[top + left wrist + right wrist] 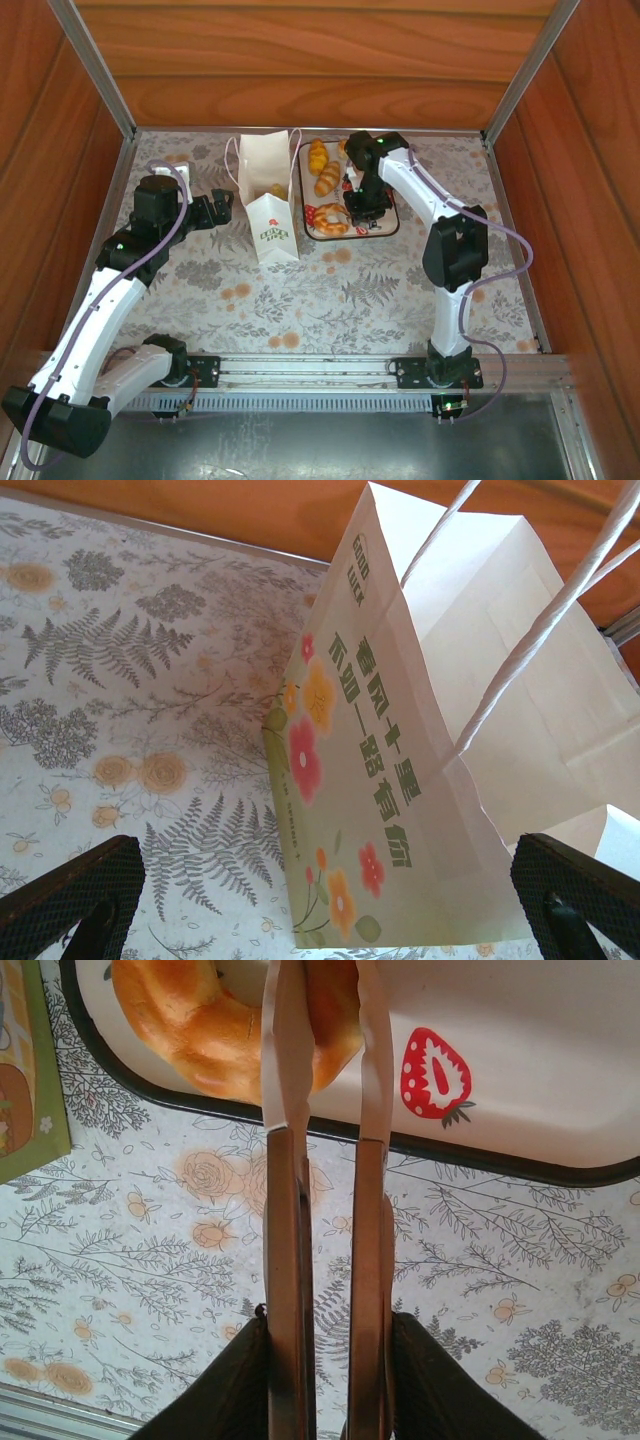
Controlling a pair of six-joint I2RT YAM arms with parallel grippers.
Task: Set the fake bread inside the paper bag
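Right gripper (328,1000) is down over the strawberry tray (540,1110), which sits just to the right of the paper bag (262,165). Its jaws are pulled in narrow above one side of the ring donut (190,1030), not pinching it as far as I can tell (the tips run off the top of the wrist view). Two croissants (328,178) lie further back on the tray, also right of the bag. Left gripper (222,207) is spread wide just left of the bag, facing its printed side.
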